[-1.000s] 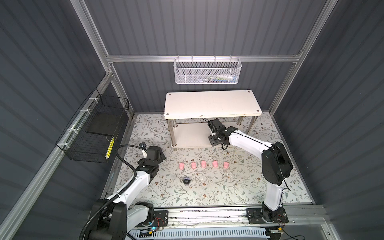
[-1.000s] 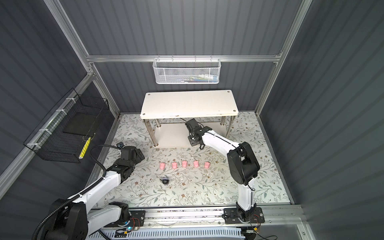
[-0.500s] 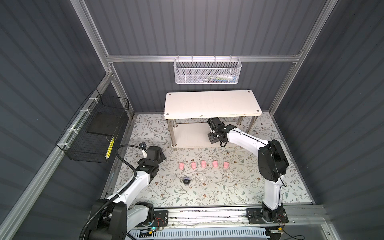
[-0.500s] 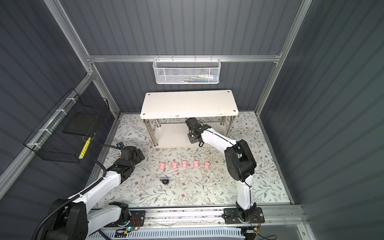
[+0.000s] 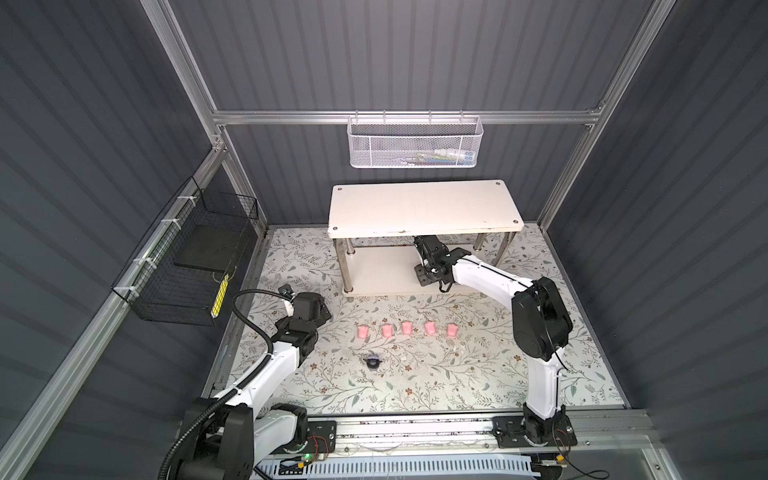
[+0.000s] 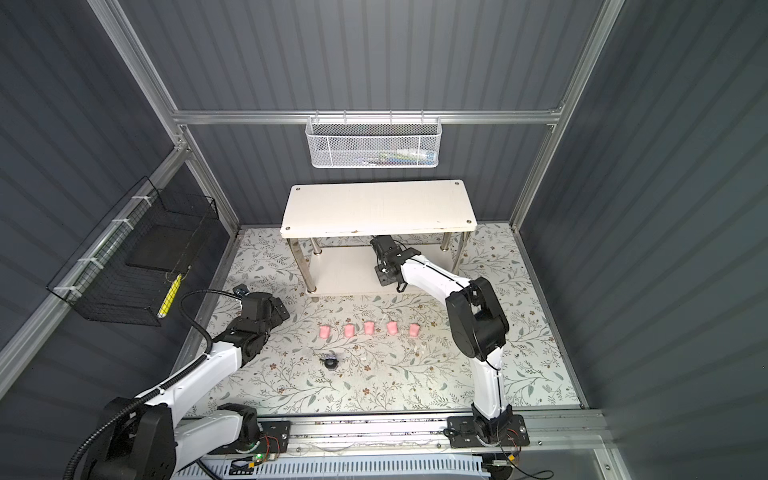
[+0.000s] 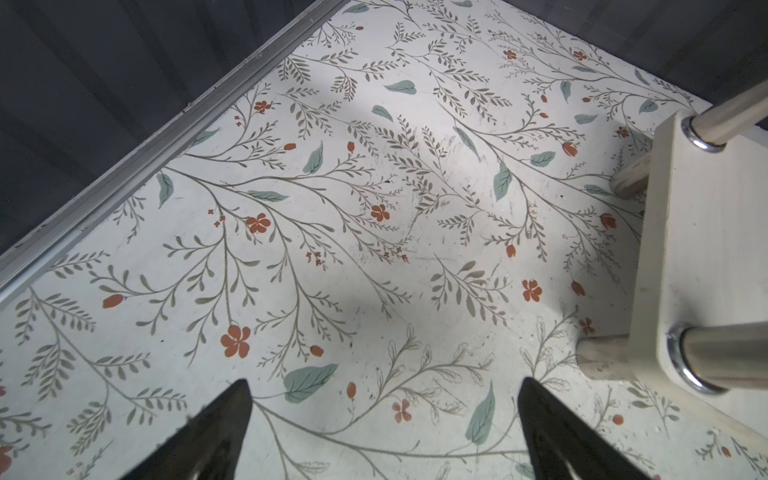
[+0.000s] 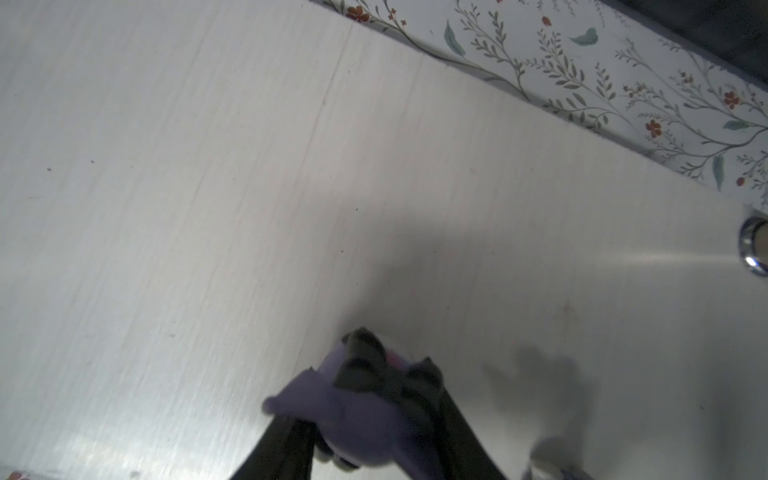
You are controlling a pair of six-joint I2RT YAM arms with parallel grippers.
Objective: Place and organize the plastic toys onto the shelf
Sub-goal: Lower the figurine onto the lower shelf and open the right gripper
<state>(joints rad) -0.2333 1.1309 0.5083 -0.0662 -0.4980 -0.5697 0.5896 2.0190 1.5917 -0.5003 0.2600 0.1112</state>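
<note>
Placement in hand: my right gripper (image 8: 374,432) clamps a lavender-and-black toy (image 8: 332,399) just above the lower tier (image 8: 208,166) of the shelf (image 5: 419,208). Beside the shelf, my left gripper (image 7: 384,386) gapes empty. Five pink toys (image 5: 406,328) wait in front of the shelf. Next, I judge: lower gently, then release.

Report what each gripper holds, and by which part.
Right gripper pinches a black-and-lavender toy by its lavender body; left gripper is open, empty.
</note>
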